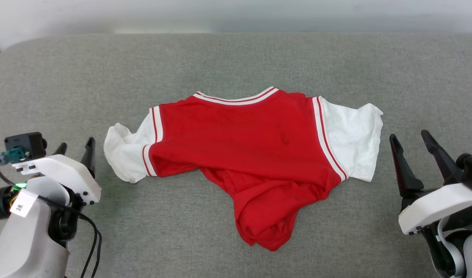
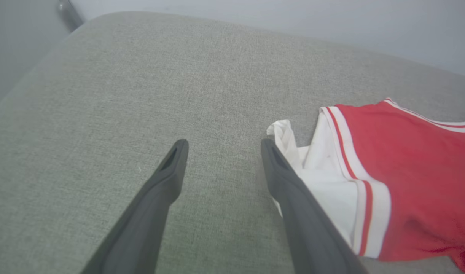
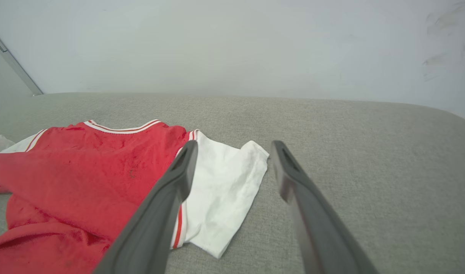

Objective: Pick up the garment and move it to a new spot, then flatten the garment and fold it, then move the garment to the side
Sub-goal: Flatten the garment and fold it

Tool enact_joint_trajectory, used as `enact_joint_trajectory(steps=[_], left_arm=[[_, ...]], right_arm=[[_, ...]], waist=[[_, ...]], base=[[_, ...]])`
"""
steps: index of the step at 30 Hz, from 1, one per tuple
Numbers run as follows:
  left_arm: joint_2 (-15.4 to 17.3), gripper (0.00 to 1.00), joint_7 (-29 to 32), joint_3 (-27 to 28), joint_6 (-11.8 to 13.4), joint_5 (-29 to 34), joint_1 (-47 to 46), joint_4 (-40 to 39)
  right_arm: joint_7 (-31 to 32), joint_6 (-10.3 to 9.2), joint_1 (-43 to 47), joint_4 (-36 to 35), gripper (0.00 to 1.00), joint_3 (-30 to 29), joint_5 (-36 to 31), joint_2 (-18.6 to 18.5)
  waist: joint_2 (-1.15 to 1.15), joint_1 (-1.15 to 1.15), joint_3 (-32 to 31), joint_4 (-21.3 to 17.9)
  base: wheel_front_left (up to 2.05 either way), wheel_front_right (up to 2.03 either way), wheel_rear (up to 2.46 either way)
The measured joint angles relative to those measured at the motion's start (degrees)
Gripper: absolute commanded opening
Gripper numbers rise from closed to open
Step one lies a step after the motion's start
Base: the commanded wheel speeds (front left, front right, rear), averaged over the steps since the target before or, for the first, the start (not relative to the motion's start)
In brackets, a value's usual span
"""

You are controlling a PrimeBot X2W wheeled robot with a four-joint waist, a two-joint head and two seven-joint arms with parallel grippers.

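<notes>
So the garment (image 1: 243, 143) is lying in the middle of the grey padded surface (image 1: 236, 58), collar away from me, hem bunched up on my side. My left end effector (image 1: 77, 143) is released and empty, just beside the left sleeve. My right end effector (image 1: 409, 136) is spread wide near the right sleeve, grasping nothing.

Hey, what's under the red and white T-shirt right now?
The garment lies on a grey fabric cushion, which shows bare all around it. Its lower hem is bunched and folded onto itself. Whatever lies directly beneath the cloth is covered, so I cannot tell.
</notes>
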Motion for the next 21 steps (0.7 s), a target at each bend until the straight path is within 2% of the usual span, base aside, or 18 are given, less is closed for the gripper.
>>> enact_joint_trajectory(steps=[3,5,6,8,11,14,17,21], left_arm=[[-0.1,1.0,-6.1,-0.1,-1.0,1.3,0.7,-1.9],[0.0,1.0,-10.4,-1.0,-2.5,2.9,1.8,-4.5],[0.4,1.0,-16.5,-2.3,-3.8,5.6,4.2,-9.3],[0.2,1.0,-19.1,-3.2,-4.0,6.6,6.6,-12.6],[-0.4,1.0,-21.1,-5.1,-4.7,8.9,11.0,-18.5],[-1.3,1.0,-21.7,-7.2,-3.1,12.7,15.8,-23.6],[-3.4,1.0,-22.0,-9.2,-2.3,13.6,19.9,-26.8],[-4.9,1.0,-22.0,-9.9,-2.0,13.1,21.3,-29.8]], right_arm=[[0.3,0.0,0.2,0.1,1.0,-0.1,0.0,-0.1],[0.5,0.0,0.5,0.1,1.0,-0.2,0.2,-0.3],[1.1,0.0,1.0,0.0,1.0,0.0,0.5,-0.7],[1.8,0.0,1.3,-0.2,1.0,0.5,0.6,-0.9],[3.2,0.0,2.4,-0.3,1.0,1.2,1.3,-1.1],[4.5,0.0,3.8,-0.1,1.0,1.8,1.6,-1.6],[6.2,0.0,5.2,-0.2,1.0,2.6,2.1,-2.2],[13.1,0.01,5.7,-1.2,1.0,5.3,3.0,-5.3]], waist=[[0.0,0.0,-1.3,0.6],[0.0,0.0,-2.2,1.1],[0.0,0.0,-3.5,1.7],[0.0,0.0,-4.4,2.2],[0.0,0.0,-5.5,3.0],[0.0,0.0,-6.2,3.9],[0.0,0.0,-6.5,5.1],[0.0,-0.01,-6.5,7.3]], base=[[0.0,0.0,0.0],[0.0,0.0,0.0],[0.0,0.0,0.0],[0.0,0.0,0.0],[0.0,0.0,0.0],[0.0,0.0,0.0],[0.0,0.0,0.0],[0.0,0.0,0.0]])
